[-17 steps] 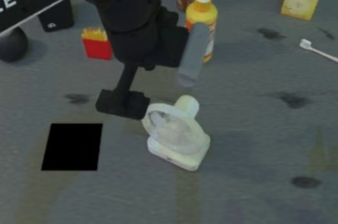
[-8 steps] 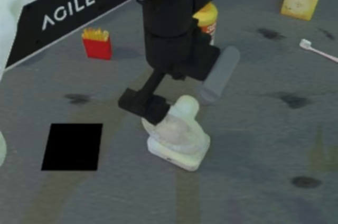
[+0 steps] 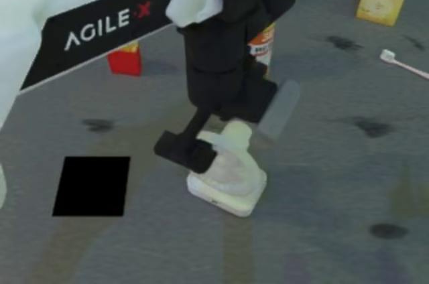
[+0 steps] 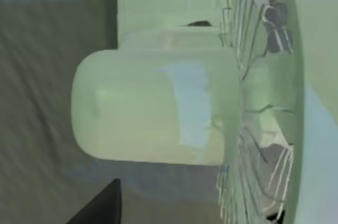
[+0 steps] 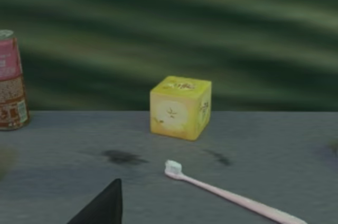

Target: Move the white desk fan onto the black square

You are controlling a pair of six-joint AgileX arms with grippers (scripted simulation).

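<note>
Reaching over the grey bench [image 3: 322, 163], the left arm hides most of the bottle [image 3: 263, 46] and the top of the red fries box [image 3: 125, 60] behind it.
Its left claw [image 3: 224, 140] straddles the white desk fan [image 3: 228, 175], fingers spread either side of the motor knob [image 4: 153, 108], not yet closed; one finger looks blurred. The black square [image 3: 92, 186] lies well apart, leftward. The right claw stays out of sight.

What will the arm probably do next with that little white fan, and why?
Probably close its fingers on it. The left gripper sits open around the white desk fan, one dark finger beside the grille. The fan stands on bare table, well right of the black square.
</note>
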